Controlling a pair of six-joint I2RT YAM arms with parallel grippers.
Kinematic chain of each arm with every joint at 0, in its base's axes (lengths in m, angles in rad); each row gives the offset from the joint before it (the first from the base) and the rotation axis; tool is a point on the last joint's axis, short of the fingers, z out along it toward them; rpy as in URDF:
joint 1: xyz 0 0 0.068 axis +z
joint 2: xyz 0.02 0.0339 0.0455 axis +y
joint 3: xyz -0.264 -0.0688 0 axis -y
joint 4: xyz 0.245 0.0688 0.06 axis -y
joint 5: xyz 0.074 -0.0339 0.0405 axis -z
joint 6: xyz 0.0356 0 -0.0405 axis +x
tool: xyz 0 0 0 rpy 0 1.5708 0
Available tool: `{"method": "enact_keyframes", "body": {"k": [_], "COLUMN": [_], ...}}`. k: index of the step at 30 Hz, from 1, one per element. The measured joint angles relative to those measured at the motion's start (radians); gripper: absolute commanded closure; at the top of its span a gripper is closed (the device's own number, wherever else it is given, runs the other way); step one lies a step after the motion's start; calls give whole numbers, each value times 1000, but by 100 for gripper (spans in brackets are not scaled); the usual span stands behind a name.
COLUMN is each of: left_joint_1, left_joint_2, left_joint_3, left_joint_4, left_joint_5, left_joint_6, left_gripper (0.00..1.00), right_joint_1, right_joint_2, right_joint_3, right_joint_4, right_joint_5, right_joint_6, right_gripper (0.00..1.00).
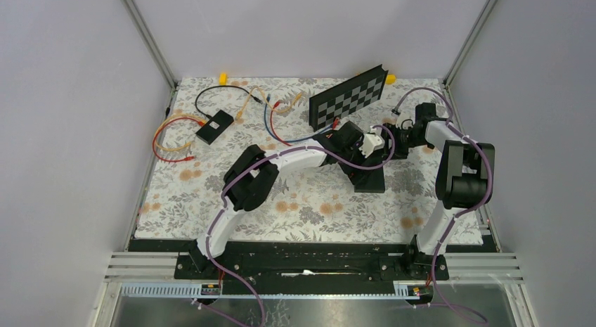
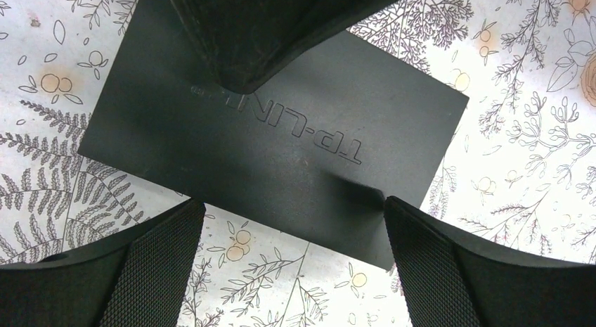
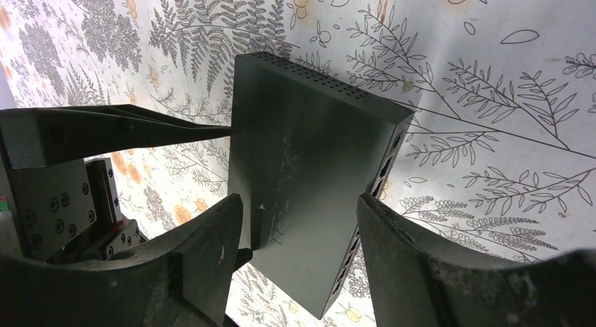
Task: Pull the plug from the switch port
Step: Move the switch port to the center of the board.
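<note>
The switch is a flat black TP-LINK box lying on the floral mat. Both grippers hover just above it. My left gripper is open, its two textured fingers straddling the switch's near edge, nothing between them. My right gripper is also open, its jaws spread over the switch. One of its fingers shows at the top of the left wrist view. The row of ports runs along the switch's right side. The plug is out of view, and I see no cable in the visible ports.
A small black box with red, yellow and black cables lies at the back left. Loose blue and orange cables trail across the back. A tilted checkerboard stands behind the grippers. Grey walls close in the mat on three sides.
</note>
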Motion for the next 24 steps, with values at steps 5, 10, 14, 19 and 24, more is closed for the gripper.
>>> {"method": "enact_keyframes", "body": {"k": [5, 10, 14, 19, 24], "left_joint_1": [0, 6, 43, 182, 404], "left_joint_2": [-37, -203, -412, -602, -670], "left_joint_3": [-44, -194, -353, -486, -576], "left_joint_4": [6, 11, 47, 84, 98], "left_joint_5": [-24, -82, -131, -177, -206], "left_joint_6": [23, 63, 95, 106, 106], "left_gripper": [1, 1, 1, 1, 1], "right_joint_1": [-3, -4, -6, -7, -7], "right_joint_2": [-26, -80, -102, -102, -102], "right_joint_3": [1, 1, 1, 1, 1], "right_joint_4": [0, 3, 3, 3, 3], "right_joint_5": [10, 23, 22, 21, 21], "right_joint_6": [0, -1, -2, -2, -2], "right_gripper": [32, 32, 32, 32, 31]}}
